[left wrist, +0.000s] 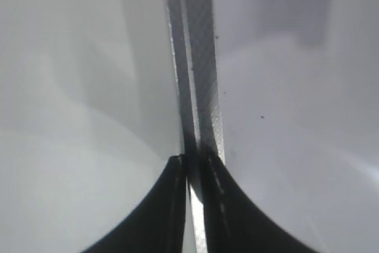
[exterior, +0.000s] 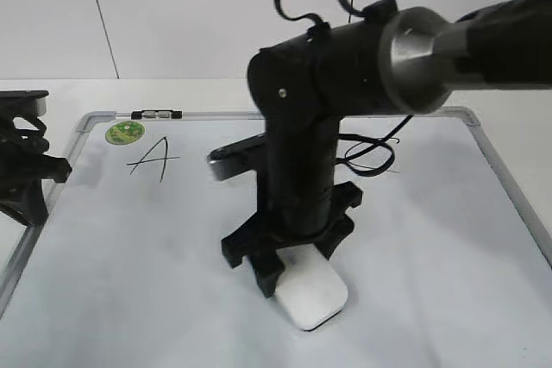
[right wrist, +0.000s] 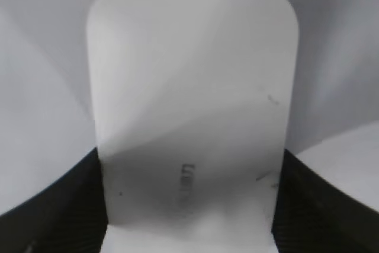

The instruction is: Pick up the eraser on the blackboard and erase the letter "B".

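Note:
The white eraser (exterior: 315,299) lies flat on the blackboard (exterior: 129,256) near its front middle. My right gripper (exterior: 289,269) reaches straight down onto it. In the right wrist view the eraser (right wrist: 189,69) fills the space between the two black fingers of the right gripper (right wrist: 189,158), which press on both its long sides. The letter "B" is partly hidden behind the right arm. My left gripper (exterior: 26,170) is shut and empty at the board's left edge. In the left wrist view the left gripper (left wrist: 192,164) hangs over the grey frame (left wrist: 198,87).
A smaller black "A" (exterior: 155,159) and a round green sticker (exterior: 125,133) are at the board's back left. A black-and-silver clip (exterior: 157,115) sits on the back frame. A thin black loop (exterior: 371,157) shows to the right of the arm.

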`<move>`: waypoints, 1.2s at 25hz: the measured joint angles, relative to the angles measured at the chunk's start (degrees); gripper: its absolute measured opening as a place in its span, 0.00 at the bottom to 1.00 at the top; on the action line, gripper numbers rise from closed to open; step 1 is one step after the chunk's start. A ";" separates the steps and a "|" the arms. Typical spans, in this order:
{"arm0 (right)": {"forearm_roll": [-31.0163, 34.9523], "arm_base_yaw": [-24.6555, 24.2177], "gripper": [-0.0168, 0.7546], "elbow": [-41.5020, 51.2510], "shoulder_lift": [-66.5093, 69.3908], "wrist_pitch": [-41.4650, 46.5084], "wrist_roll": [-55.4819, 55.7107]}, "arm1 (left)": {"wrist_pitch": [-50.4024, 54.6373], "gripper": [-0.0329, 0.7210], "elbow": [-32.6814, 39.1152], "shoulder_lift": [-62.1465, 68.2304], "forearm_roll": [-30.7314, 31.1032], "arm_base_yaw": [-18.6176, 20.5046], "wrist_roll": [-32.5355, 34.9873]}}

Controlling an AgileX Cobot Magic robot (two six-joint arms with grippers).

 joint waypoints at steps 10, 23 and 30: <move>0.13 -13.45 0.76 -0.02 -0.82 0.00 -1.03 | 0.00 0.11 0.00 0.00 -0.10 0.00 0.00; 1.55 -15.34 0.76 1.53 -13.18 2.88 -4.63 | 0.70 0.11 0.00 0.00 -0.10 0.00 0.00; 1.40 -25.24 0.76 2.43 -14.49 3.32 -4.53 | 1.01 0.11 0.00 0.00 -0.10 0.00 0.00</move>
